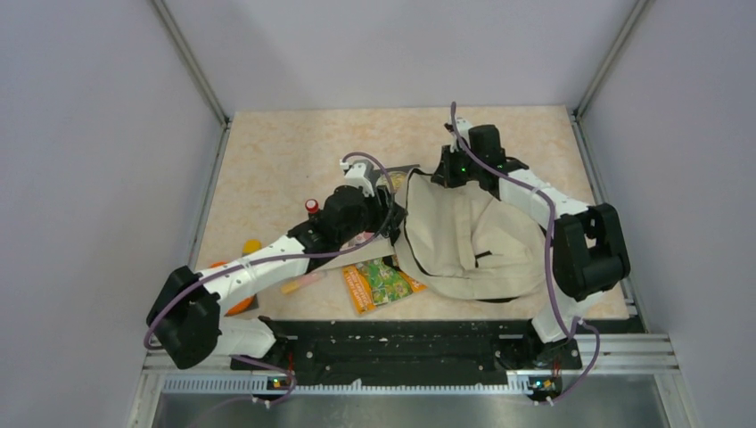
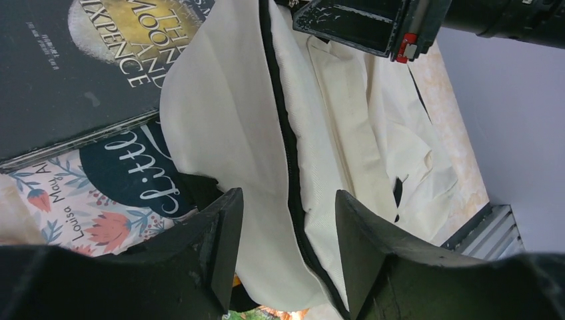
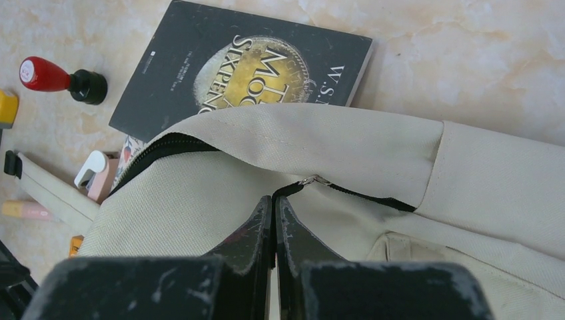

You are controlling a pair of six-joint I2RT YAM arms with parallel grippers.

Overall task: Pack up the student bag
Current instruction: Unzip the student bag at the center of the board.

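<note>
The student bag (image 1: 464, 241) lay slumped on the right-centre of the table (image 1: 285, 152), a broad, soft heap of cream twill with rumpled folds and a black toothed zipper curving along its open mouth. Its black zipper tape showed as a thin dark strip. The right gripper (image 3: 274, 210) had its scuffed black fingers pressed together, tips against the zipper tape by the small metal pull; whether they pinched any cloth could not be told. The left gripper (image 2: 286, 207) hung above the bag's near flap, its blunt wedge-shaped fingers apart, the zipper line running between them. Under the bag's far edge sat a flat, matte black paperback (image 3: 246, 67) with a gold disc, overlapping a floral-covered book (image 2: 73, 213). Beside them lay a glossy red-topped stamp (image 3: 56, 79).
</note>
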